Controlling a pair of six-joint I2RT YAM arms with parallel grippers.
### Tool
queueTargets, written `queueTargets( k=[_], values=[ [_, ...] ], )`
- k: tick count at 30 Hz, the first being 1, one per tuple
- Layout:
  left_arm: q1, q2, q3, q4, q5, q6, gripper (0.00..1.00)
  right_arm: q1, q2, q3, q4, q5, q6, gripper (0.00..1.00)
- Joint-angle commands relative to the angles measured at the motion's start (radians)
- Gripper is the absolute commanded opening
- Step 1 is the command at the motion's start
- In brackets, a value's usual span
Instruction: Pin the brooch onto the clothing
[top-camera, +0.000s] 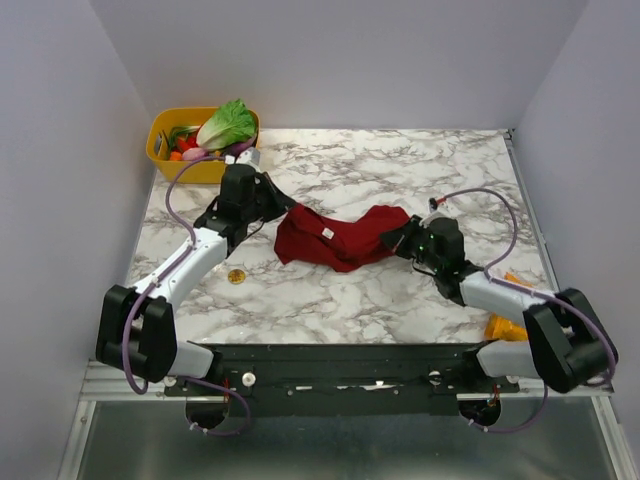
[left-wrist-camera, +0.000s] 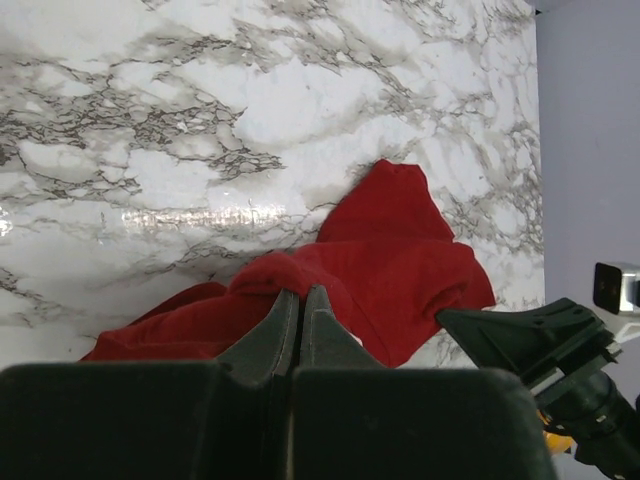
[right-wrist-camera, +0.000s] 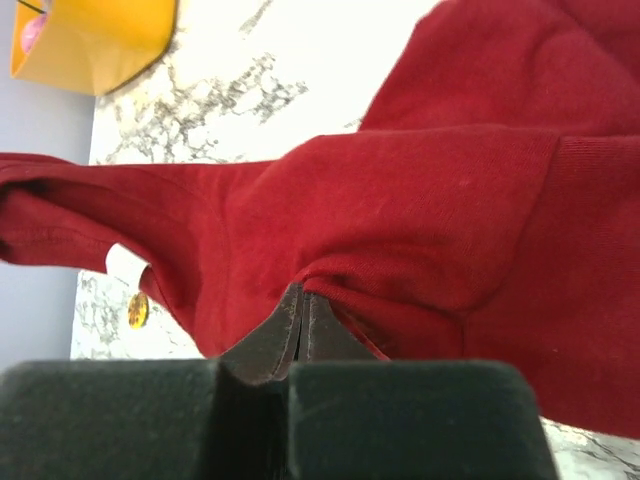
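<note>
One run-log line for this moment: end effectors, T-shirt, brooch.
left end effector: shut on T-shirt | right end effector: shut on T-shirt | T-shirt: bunched | brooch: on table, apart from T-shirt, unpinned

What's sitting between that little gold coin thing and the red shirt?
Nothing. In the top view, only bare marble table separates the brooch from the dark red T-shirt.
</note>
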Motion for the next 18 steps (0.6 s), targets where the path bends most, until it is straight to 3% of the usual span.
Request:
queueTargets(
  k=[1, 4, 9, 18],
  values=[
    [0.008, -0.089, -0.002, 0.052, 0.052, 0.062, 0.00, -0.006, -0.213, 0.054, -0.073, 0.059, -0.093, 0.00],
    [-0.004, -0.181, 0.008, 0.106, 0.084, 0.111, 0.00, -0.007, -0.367, 0.155, -0.247, -0.001, -0.205, 0.00],
    [-0.048, -0.353, 0.076, 0.069, 0.008, 0.209, 0.00, -0.006, -0.533, 0.400, -0.465, -0.028, -0.337, 0.00],
    [-0.137, -0.476, 0.310, -0.058, -0.006, 0.319, 0.00, -0.006, -0.686, 0.680, -0.647, -0.136, -0.477, 0.00]
  ],
)
